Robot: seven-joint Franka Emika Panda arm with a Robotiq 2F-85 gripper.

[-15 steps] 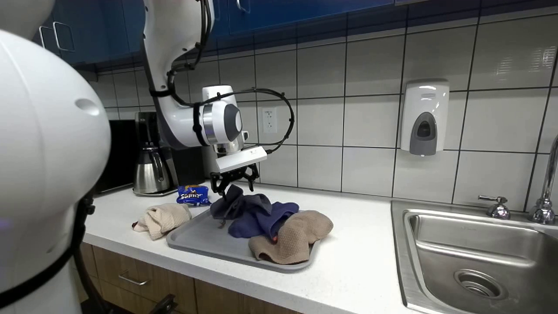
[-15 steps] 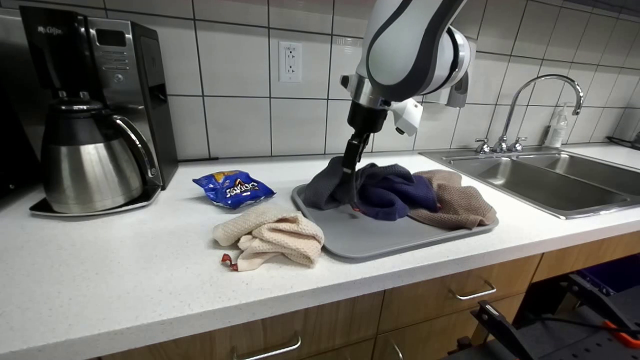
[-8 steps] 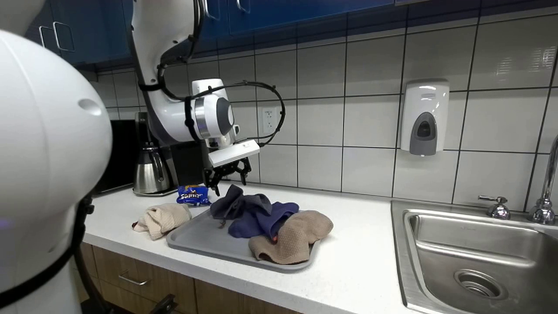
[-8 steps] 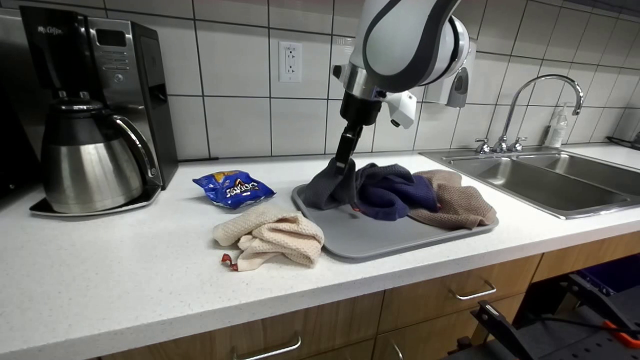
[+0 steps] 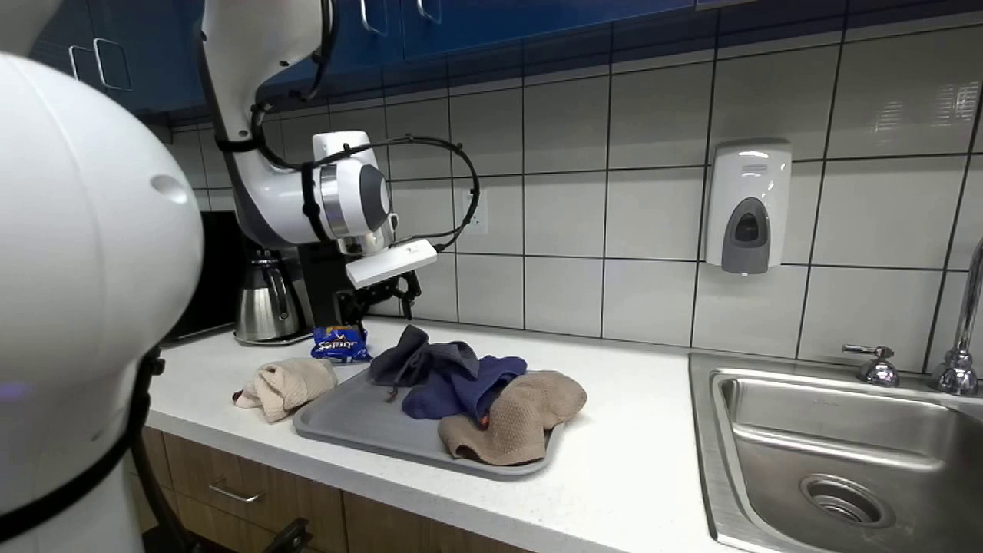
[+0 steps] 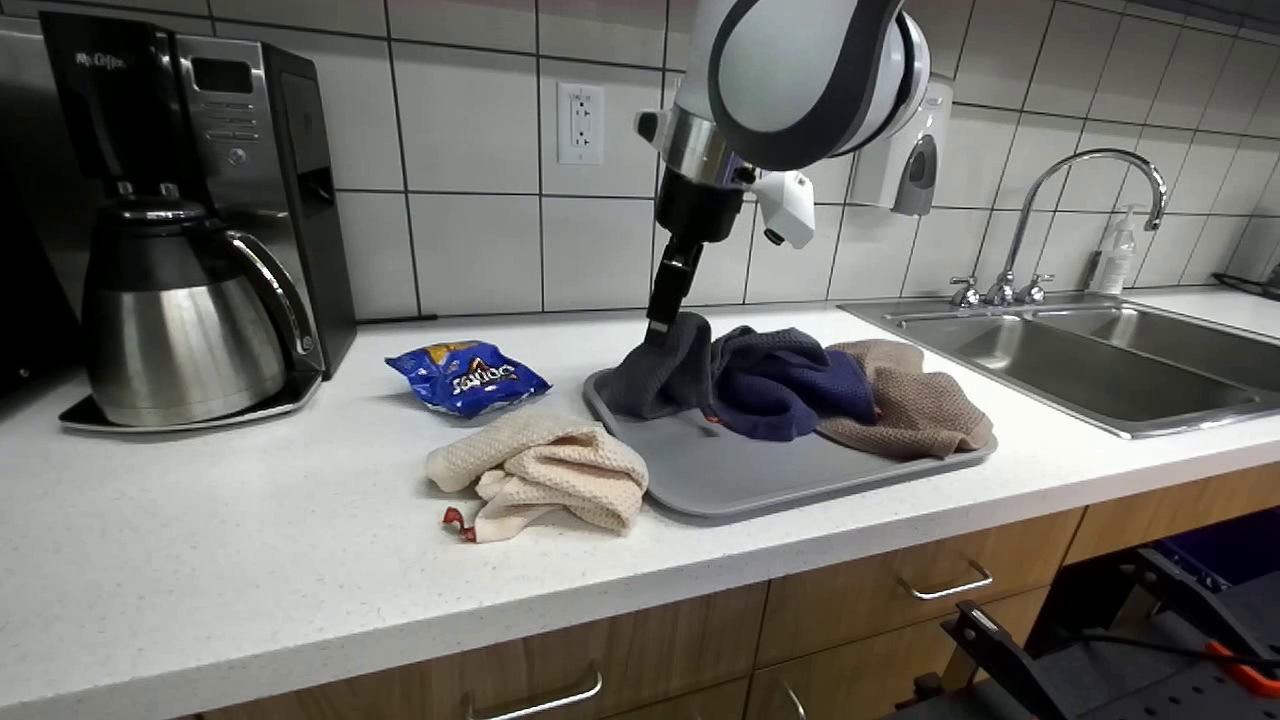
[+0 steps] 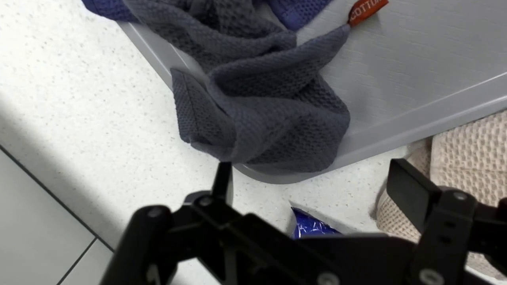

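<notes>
Aloft, wide-jawed tool (image 7: 310,171) near gray cloth (image 7: 273,107).

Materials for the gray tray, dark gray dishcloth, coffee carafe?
Gray tray: probably matte plastic; dull surface, molded-looking rim.
Dark gray dishcloth: matte fabric, fiber unclear; waffle-like texture, soft folds.
Coffee carafe: body likely brushed stainless steel, from its soft metallic sheen; black shoulder, duller, perhaps plastic.

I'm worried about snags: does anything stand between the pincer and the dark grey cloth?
Nothing visible does. In the wrist view the pincer is open, and no object shows between it and the dark grey cloth. The blue packet lies to one side, outside the tray.
</notes>
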